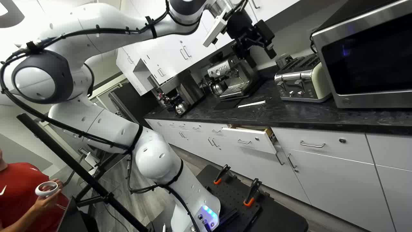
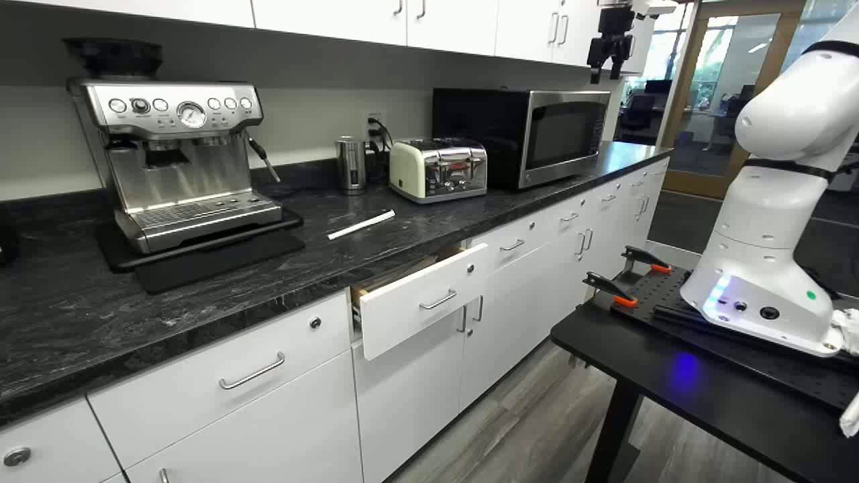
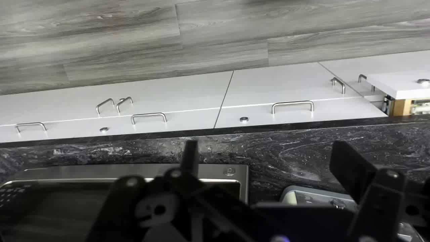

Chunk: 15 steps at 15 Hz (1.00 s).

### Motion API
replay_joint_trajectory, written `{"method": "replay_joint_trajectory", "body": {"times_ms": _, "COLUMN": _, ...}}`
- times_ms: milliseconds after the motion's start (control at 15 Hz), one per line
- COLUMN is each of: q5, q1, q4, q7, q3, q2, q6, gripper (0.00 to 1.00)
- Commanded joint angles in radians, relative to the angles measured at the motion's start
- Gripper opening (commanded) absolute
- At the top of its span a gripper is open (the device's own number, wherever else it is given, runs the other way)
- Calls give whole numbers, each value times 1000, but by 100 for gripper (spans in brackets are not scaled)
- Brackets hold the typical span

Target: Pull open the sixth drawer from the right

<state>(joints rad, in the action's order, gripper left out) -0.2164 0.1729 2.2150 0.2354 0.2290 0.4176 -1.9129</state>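
Observation:
The sixth drawer has a flat white front with a slim bar handle and stands partly pulled out in both exterior views (image 1: 251,141) (image 2: 426,305). Its pale wood box shows behind the front; most of its inside is hidden. In the wrist view its front (image 3: 403,84) shows at the right edge, cut off by the frame. My black gripper (image 1: 261,56) is raised high above the counter, well apart from the drawer, near the upper cabinets. It also shows in an exterior view (image 2: 604,77). In the wrist view its fingers (image 3: 265,144) are wide apart with nothing between them.
Below the gripper are the microwave (image 3: 134,171) and toaster (image 3: 322,198) on the dark countertop (image 2: 416,228). An espresso machine (image 2: 188,168) and white strip (image 2: 362,225) are also there. Closed white drawers (image 2: 513,255) flank the open one. Upper cabinets (image 2: 449,23) overhang. A person (image 1: 25,193) stands nearby.

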Motion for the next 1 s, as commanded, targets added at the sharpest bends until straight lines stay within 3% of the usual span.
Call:
{"method": "replay_joint_trajectory", "body": {"times_ms": 0, "q5": 2, "q1": 3, "q4": -3, "q7": 1, "q3": 1, "q2": -1, "q6": 3, "gripper": 100}}
{"method": "replay_joint_trajectory", "body": {"times_ms": 667, "q5": 2, "q1": 4, "q4": -3, "q7": 1, "q3": 2, "q2": -1, "q6": 3, "gripper": 100}}
{"method": "replay_joint_trajectory", "body": {"times_ms": 933, "q5": -43, "q1": -26, "q4": 72, "q7": -36, "q3": -81, "q2": 64, "q6": -21, "gripper": 100}}
